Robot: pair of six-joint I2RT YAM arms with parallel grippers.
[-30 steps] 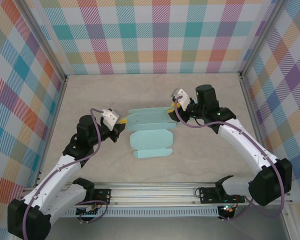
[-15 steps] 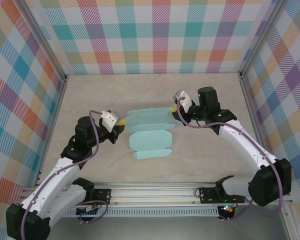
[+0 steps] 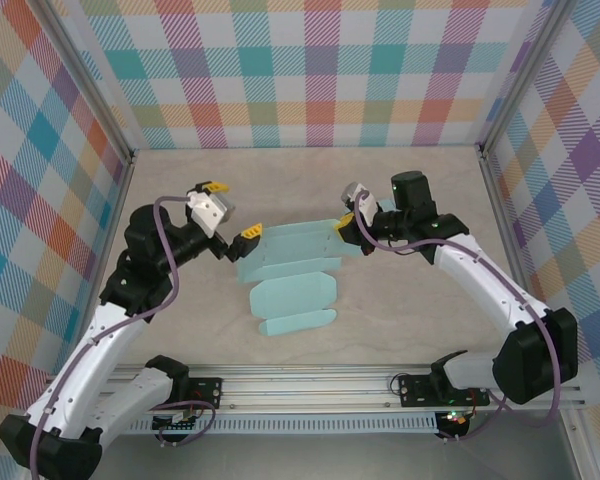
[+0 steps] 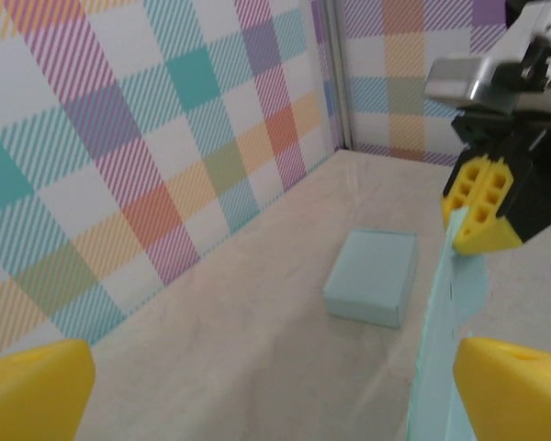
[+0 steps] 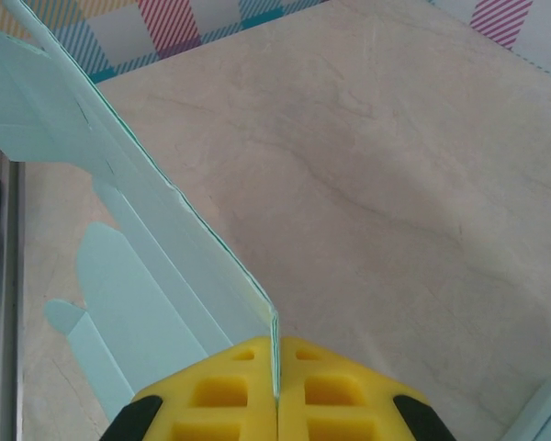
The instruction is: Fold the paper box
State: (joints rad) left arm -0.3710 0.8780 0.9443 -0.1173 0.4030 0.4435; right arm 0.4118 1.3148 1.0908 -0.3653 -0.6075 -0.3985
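Observation:
The paper box point(image 3: 290, 272) is a flat, light-blue die-cut sheet lying unfolded in the middle of the table. My right gripper point(image 3: 346, 222) is shut on its far right edge and holds that side raised. In the right wrist view the yellow pads point(image 5: 220, 395) pinch the thin sheet point(image 5: 138, 230) between them. My left gripper point(image 3: 233, 210) stands wide open just left of the sheet's far left corner, holding nothing. The left wrist view shows its gripper point(image 4: 275, 390) spread across the frame, the sheet's edge point(image 4: 445, 340) by the right fingertip point(image 4: 514, 390), and the right gripper point(image 4: 482, 207) beyond.
A small closed light-blue box point(image 4: 372, 276) sits on the table further off in the left wrist view. Plaid walls point(image 3: 320, 80) close the table in at the back and both sides. A metal rail point(image 3: 310, 385) runs along the near edge.
My left gripper let go of the sheet's left edge, opened wide and rose higher. The right gripper shut on the right edge, and the sheet shifted left.

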